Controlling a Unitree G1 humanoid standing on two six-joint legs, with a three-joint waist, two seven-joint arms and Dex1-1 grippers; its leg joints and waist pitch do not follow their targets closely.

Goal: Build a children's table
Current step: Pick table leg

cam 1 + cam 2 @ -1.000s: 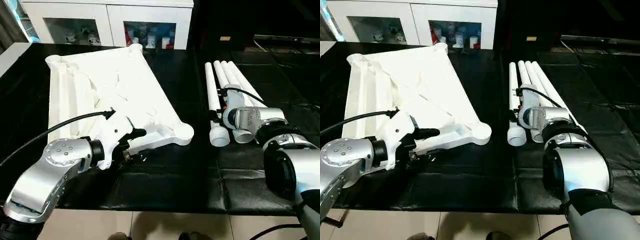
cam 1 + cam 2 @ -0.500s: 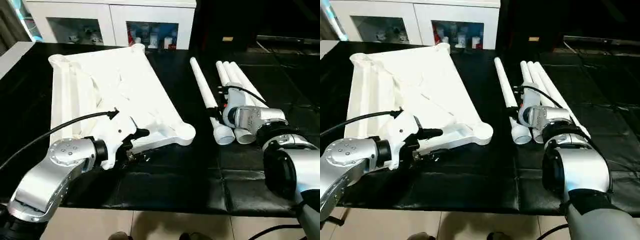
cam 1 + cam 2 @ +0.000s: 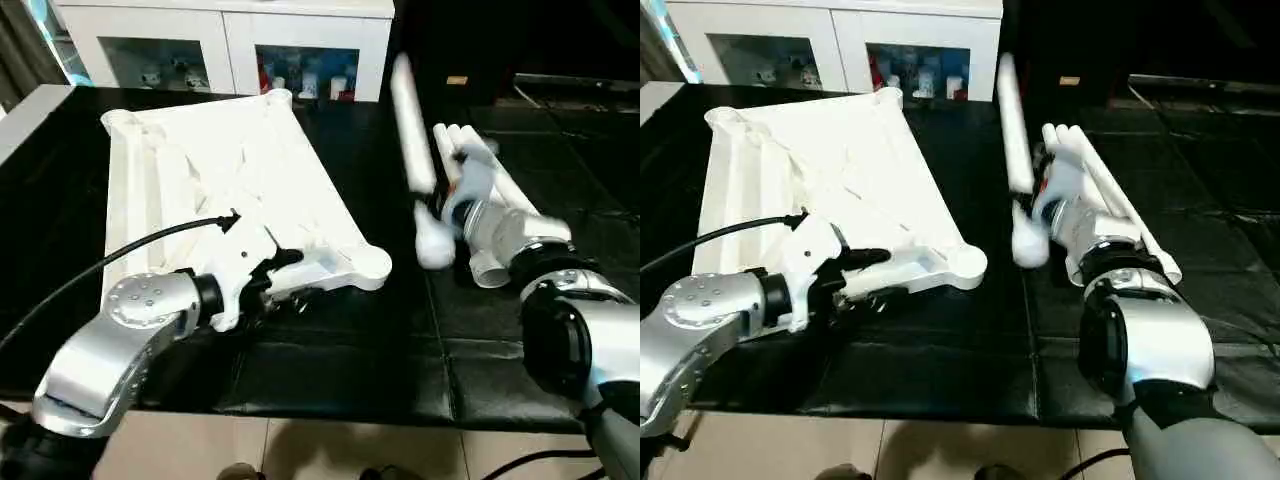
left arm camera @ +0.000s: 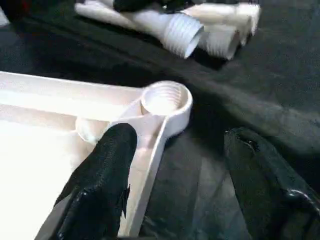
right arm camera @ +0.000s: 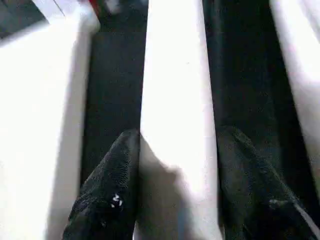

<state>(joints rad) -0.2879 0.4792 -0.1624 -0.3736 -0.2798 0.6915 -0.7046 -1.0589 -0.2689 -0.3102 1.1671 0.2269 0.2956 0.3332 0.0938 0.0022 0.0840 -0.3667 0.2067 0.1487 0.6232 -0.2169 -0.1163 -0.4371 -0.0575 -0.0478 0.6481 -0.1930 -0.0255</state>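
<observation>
Tabletop (image 3: 215,195) and legs are the two halves of this job, and the step in hand looks like bringing the first leg to its socket. The white plastic tabletop lies upside down on the black surface (image 3: 330,370), ribbed underside up, on the robot's left side. Its near corner socket (image 4: 166,99) sits open and empty, threads visible inside the round collar.

The left gripper (image 4: 175,170) is at the near edge of the tabletop beside that socket. Its jaws are spread: one black finger (image 4: 102,170) lies over the rim rail, the other stands off above the dark surface, so nothing is clenched yet. My read is that this arm is there to steady the tabletop.

The right gripper (image 5: 175,185) has its jaws closed on one white leg (image 3: 410,130), a finger on each side of the tube. In the head views that leg is lifted clear of the others, tilted, its wider threaded end hanging low near the gripper. The remaining legs (image 3: 480,175) lie bunched together on the surface just to the right of it.

The next move calls for carrying the leg across to the open socket, turning it so the threaded end points straight down into the collar, then seating and twisting it. Alignment matters most: a leg entering at a slant would likely cross the threads or push the tabletop sideways.
</observation>
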